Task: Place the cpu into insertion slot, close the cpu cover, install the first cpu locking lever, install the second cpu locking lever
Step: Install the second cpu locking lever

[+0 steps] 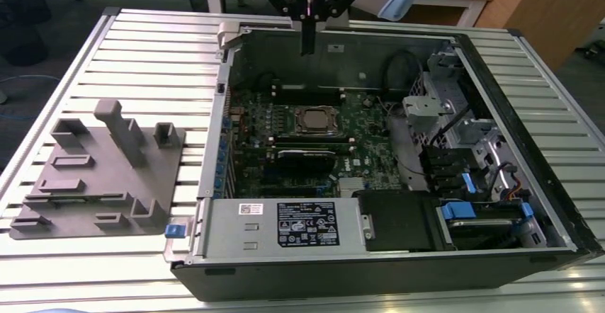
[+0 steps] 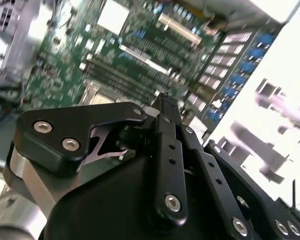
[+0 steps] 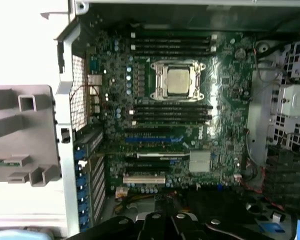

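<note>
The pincer [image 1: 309, 47] hangs high over the far edge of the open computer case [image 1: 529, 207], its fingers drawn together into one narrow point, holding nothing. The cpu [image 3: 177, 81] already sits in the insertion slot [image 3: 160, 96] with the cpu cover [image 3: 196, 66] framing it, well below the pincer and nearer the case's middle, on the green board [image 3: 230, 125].

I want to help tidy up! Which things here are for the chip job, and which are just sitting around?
For the job:
- cpu, sitting in the insertion slot
- cpu cover
- gripper, up over the case's back edge

Just sitting around:
- grey holder tray
- silver power box
- blue clips
</note>
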Controlling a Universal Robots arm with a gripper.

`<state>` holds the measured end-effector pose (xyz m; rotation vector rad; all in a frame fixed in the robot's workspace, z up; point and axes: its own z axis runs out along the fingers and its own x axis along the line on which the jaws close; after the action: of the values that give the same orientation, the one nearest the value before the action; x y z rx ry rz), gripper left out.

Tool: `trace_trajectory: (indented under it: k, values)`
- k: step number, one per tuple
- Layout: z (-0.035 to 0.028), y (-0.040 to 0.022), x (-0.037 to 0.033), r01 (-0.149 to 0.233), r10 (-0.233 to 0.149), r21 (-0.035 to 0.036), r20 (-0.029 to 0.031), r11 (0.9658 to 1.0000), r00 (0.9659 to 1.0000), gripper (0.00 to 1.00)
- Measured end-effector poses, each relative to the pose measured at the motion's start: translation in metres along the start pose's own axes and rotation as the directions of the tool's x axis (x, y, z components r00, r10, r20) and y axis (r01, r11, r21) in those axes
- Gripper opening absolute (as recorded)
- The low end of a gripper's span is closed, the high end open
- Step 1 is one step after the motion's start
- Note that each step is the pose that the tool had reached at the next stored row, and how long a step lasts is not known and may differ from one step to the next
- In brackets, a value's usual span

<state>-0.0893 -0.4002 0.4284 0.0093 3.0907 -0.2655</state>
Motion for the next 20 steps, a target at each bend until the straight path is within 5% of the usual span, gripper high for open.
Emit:
trace_trajectory:
  k: [5,11,13,14,20]
  values:
    - [0.0001,-0.0004,0.0,-0.003,0.003,-0.0859,-0.0008,0.9963,1.0,0.11]
    - [0.0008,-0.0003,0.0,-0.004,0.004,-0.0899,-0.0009,0.9959,1.0,0.11]
    - [0.0011,-0.0006,0.0002,-0.004,0.004,-0.1114,-0.0014,0.9938,1.0,0.11]
    - [0.0012,-0.0005,0.0002,-0.004,0.004,-0.1139,-0.0013,0.9935,1.0,0.11]
    - [0.0052,0.0,0.0005,-0.005,0.005,-0.114,-0.002,0.9935,1.0,0.11]
